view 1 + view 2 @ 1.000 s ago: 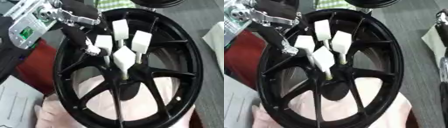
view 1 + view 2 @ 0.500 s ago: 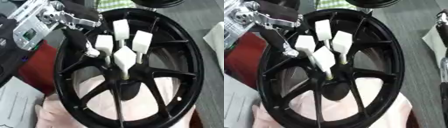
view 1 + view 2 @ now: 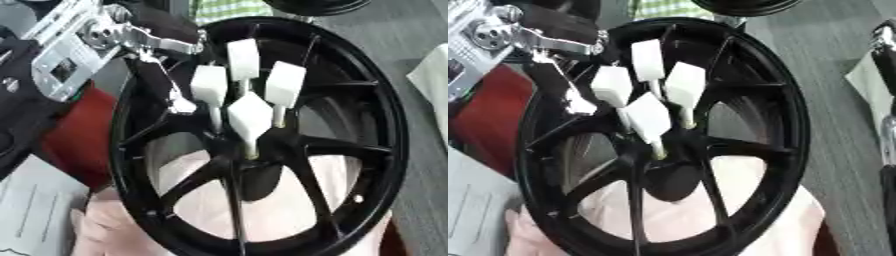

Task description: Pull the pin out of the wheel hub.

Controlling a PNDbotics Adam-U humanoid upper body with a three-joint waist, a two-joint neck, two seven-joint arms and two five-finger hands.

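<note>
Fingers (image 3: pixel 179 105) of the left hand (image 3: pixel 131 45) point down beside the white pins (image 3: pixel 249 117); whether they pinch one, I cannot tell. Pins stand upright in the wheel hub (image 3: pixel 254 150), just right of the fingers.

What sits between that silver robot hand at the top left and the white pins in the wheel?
In the left eye view, only a black spoke of the wheel separates the left hand from the pins.
</note>
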